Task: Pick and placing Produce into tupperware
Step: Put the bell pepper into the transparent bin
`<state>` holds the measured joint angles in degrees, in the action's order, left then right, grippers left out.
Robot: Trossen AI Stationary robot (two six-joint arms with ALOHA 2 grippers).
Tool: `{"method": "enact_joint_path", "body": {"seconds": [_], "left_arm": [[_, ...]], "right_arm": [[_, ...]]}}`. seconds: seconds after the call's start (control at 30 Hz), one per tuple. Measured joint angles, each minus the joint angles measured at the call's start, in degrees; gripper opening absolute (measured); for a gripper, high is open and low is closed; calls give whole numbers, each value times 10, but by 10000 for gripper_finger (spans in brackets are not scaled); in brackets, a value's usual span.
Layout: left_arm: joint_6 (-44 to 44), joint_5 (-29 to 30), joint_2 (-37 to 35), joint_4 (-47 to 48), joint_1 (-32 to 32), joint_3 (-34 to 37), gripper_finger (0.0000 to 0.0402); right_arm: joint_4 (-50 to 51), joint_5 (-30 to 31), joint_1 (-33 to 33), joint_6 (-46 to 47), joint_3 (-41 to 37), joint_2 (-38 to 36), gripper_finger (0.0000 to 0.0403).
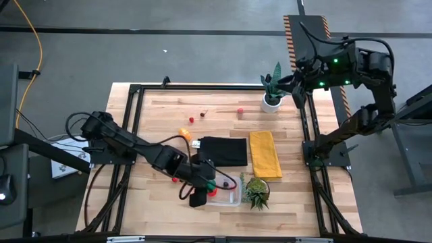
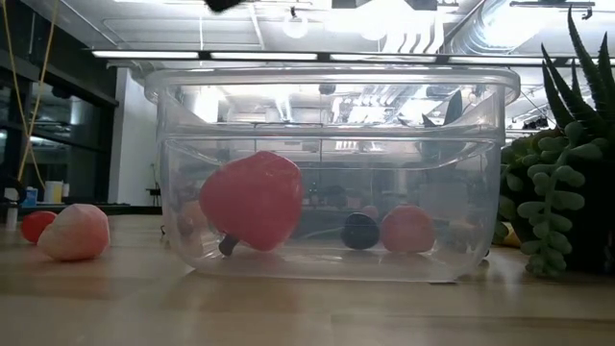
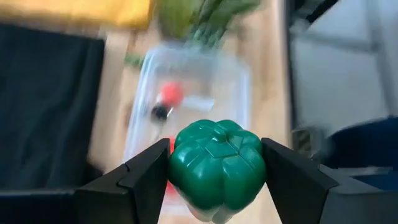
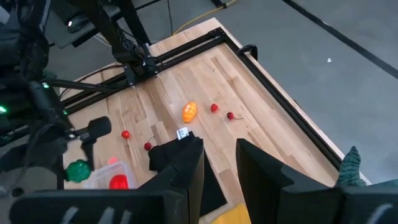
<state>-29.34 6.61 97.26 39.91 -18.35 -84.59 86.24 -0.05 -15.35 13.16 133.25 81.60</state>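
The clear tupperware (image 1: 228, 194) stands near the table's front edge. It holds a big red fruit (image 2: 252, 200), a dark berry (image 2: 360, 231) and a small red piece (image 2: 408, 229). My left gripper (image 1: 209, 189) hangs over its left end, shut on a green pepper (image 3: 217, 165). An orange piece (image 1: 184, 133) and red berries (image 1: 192, 120) lie loose on the wood. A pink piece (image 2: 72, 233) lies left of the tub. My right gripper (image 4: 217, 171) waits nearly closed, high over the far right corner. My left gripper pinches the green pepper by two opposite sides (image 3: 177, 163) between its two fingers. The fingers slant down from the table's left side. The pepper is lifted clear above the tub's left end, its lobed end facing the wrist camera.
A black cloth (image 1: 223, 150) and a yellow cloth (image 1: 264, 154) lie flat at mid-table. A spiky plant (image 1: 256, 192) stands right beside the tub. A white-potted plant (image 1: 272, 100) stands at the far right. A black frame (image 1: 135, 91) runs along the table's edges.
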Motion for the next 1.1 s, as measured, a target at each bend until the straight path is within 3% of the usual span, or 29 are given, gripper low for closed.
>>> {"method": "enact_joint_path", "body": {"seconds": [0.4, 1.1], "left_arm": [[22, -22, 32, -41, 26, 0, 230], [69, -5, 39, -11, 39, -52, 230]], "right_arm": [[1, 0, 0, -1, 0, 0, 86], [-1, 1, 0, -4, 0, 0, 86]]}}
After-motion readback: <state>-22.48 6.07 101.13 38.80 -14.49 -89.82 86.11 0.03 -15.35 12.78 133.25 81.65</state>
